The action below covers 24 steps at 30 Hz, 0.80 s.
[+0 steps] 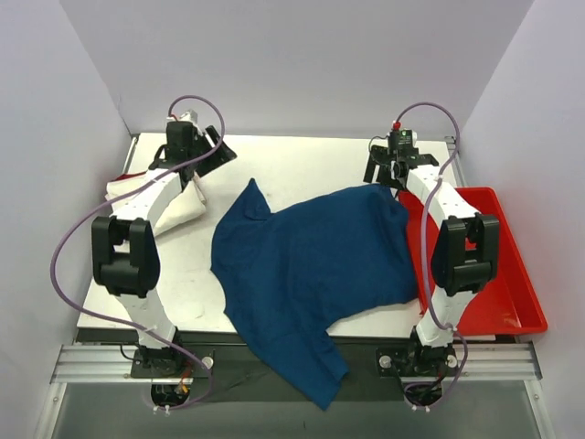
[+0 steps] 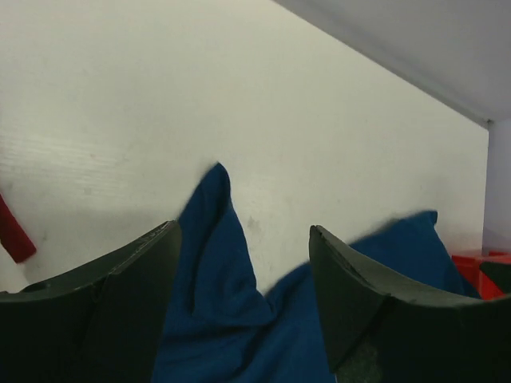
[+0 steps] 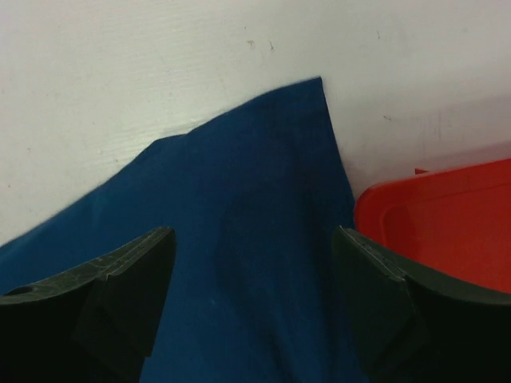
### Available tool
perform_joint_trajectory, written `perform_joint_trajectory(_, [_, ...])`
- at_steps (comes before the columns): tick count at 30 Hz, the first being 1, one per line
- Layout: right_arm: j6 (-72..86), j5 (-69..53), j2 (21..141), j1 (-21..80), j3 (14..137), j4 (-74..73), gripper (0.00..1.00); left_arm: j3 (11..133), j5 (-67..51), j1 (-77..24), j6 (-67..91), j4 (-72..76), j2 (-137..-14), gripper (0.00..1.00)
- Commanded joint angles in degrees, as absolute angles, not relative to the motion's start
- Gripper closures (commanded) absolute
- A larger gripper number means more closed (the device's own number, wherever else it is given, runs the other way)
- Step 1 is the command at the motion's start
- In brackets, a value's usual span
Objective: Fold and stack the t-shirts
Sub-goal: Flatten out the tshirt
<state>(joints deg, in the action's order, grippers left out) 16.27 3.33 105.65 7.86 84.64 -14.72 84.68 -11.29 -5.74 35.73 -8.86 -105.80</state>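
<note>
White table [image 1: 302,155] bears a rumpled teal-blue t-shirt [image 1: 311,265], partly overhanging; both pairs of jaws stand open.

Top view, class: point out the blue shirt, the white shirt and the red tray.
Blue shirt [image 1: 311,256]: top view, middle of its body.
White shirt [image 1: 186,208]: top view, the cloth's uncovered right part.
Red tray [image 1: 512,274]: top view, bare floor near its right wall.
</note>
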Motion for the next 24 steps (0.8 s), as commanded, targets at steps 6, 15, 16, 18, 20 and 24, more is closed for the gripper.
perform_joint_trajectory(6, [16.17, -4.38, 90.98, 9.31, 80.34, -18.36, 0.17, 74.83, -11.78, -14.14, 37.96, -19.24, -88.51, 0.25])
perform_joint_trajectory(15, [21.09, -9.49, 86.04, 14.50, 66.99, -20.65, 0.17, 58.72, -15.81, -18.54, 42.98, -24.61, -88.14, 0.23])
perform_joint_trajectory(16, [22.05, -10.10, 85.87, 14.76, 66.10, -20.65, 0.17, 57.41, -15.99, -18.63, 42.46, -24.61, -88.59, 0.23])
perform_joint_trajectory(18, [22.67, -10.46, 85.96, 15.55, 63.65, -20.74, 0.17, 56.52, -15.82, -18.46, 41.75, -24.79, -89.73, 0.22])
perform_joint_trajectory(20, [23.37, -10.46, 86.65, 16.08, 62.32, -20.65, 0.18, 55.55, -15.73, -18.37, 40.70, -24.70, -91.75, 0.22])
perform_joint_trajectory(24, [23.47, -10.99, 88.50, 17.23, 60.21, -20.65, 0.18, 55.63, -15.65, -17.41, 38.06, -25.05, -97.98, 0.21])
